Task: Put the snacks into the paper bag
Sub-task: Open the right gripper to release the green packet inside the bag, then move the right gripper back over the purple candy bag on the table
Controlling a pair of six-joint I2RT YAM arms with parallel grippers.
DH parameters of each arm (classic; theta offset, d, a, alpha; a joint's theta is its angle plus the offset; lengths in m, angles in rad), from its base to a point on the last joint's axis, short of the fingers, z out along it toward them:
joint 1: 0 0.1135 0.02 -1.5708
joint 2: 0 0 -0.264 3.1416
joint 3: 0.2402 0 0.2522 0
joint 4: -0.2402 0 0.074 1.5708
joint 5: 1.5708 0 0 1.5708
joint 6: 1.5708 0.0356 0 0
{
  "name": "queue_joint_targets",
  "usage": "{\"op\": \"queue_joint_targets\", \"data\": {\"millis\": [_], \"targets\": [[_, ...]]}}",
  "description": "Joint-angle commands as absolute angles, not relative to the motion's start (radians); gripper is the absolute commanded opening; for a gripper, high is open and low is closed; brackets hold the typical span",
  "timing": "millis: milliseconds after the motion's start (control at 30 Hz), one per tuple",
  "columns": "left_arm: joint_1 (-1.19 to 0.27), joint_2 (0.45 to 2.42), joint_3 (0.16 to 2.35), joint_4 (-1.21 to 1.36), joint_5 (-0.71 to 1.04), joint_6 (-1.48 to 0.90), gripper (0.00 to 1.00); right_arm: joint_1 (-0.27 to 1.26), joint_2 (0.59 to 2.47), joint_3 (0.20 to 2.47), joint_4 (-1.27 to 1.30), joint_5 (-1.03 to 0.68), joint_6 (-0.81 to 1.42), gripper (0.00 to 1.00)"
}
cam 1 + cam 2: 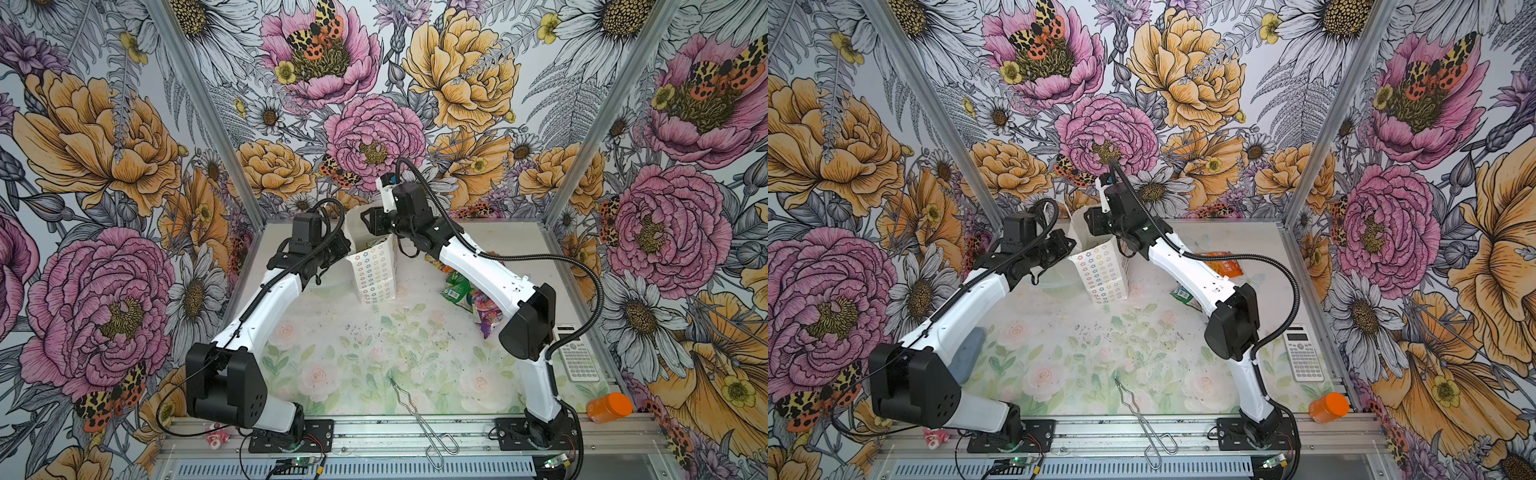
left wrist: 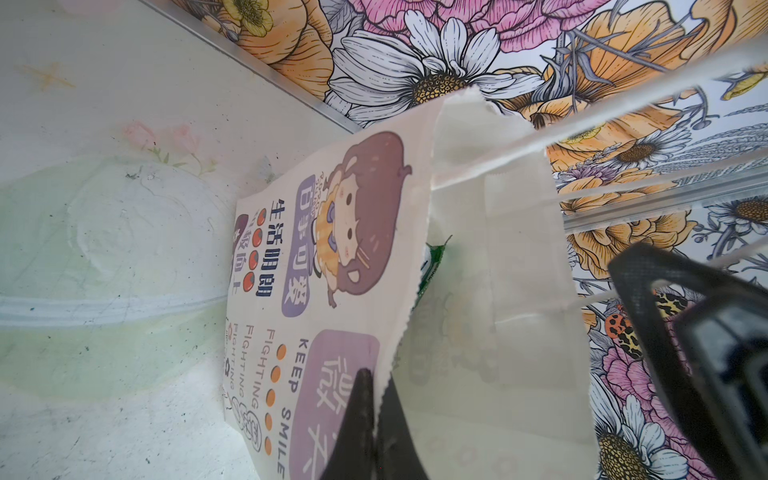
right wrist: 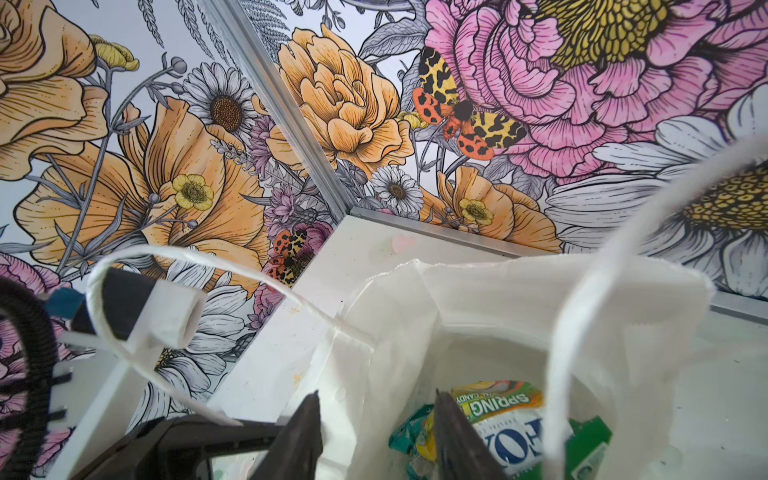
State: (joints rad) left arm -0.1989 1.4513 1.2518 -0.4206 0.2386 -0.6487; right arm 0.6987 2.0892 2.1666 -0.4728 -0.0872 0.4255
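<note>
Right gripper (image 3: 376, 397) is at the mouth of the white upright paper bag (image 3: 478, 299), jaws parted partway with nothing between them. A crinkly yellow-green "FOX" packet (image 3: 511, 419) lies inside among teal and green ones. Left gripper (image 2: 376, 380) has its jaws pinched tight on the bag's printed front wall. Judgement: lift the right arm straight up, clear of the white cord handle (image 3: 582, 332), before fetching the remaining shiny packets (image 1: 461, 286) from the floral table (image 1: 374, 353).

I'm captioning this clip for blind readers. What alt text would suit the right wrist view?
The right gripper, jaws apart and empty, hangs over the open mouth of the white paper bag. Inside lie snacks: a yellow-green FOX packet with teal and green ones. The bag's white cord handles loop up before floral wallpaper.
</note>
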Motion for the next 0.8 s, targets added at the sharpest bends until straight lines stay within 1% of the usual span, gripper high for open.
{"op": "queue_joint_targets", "data": {"millis": [0, 300, 767], "targets": [[-0.197, 1.462, 1.270, -0.399, 0.259, -0.649, 0.00, 0.690, 1.997, 2.131, -0.449, -0.111, 0.362, 0.48], [-0.195, 1.452, 1.267, -0.399, 0.261, -0.647, 0.00, 0.690, 1.848, 1.956, -0.449, -0.079, 0.315, 0.53], [-0.193, 1.445, 1.258, -0.400, 0.267, -0.646, 0.00, 0.689, 1.615, 1.611, -0.448, 0.079, 0.341, 0.65]]}}
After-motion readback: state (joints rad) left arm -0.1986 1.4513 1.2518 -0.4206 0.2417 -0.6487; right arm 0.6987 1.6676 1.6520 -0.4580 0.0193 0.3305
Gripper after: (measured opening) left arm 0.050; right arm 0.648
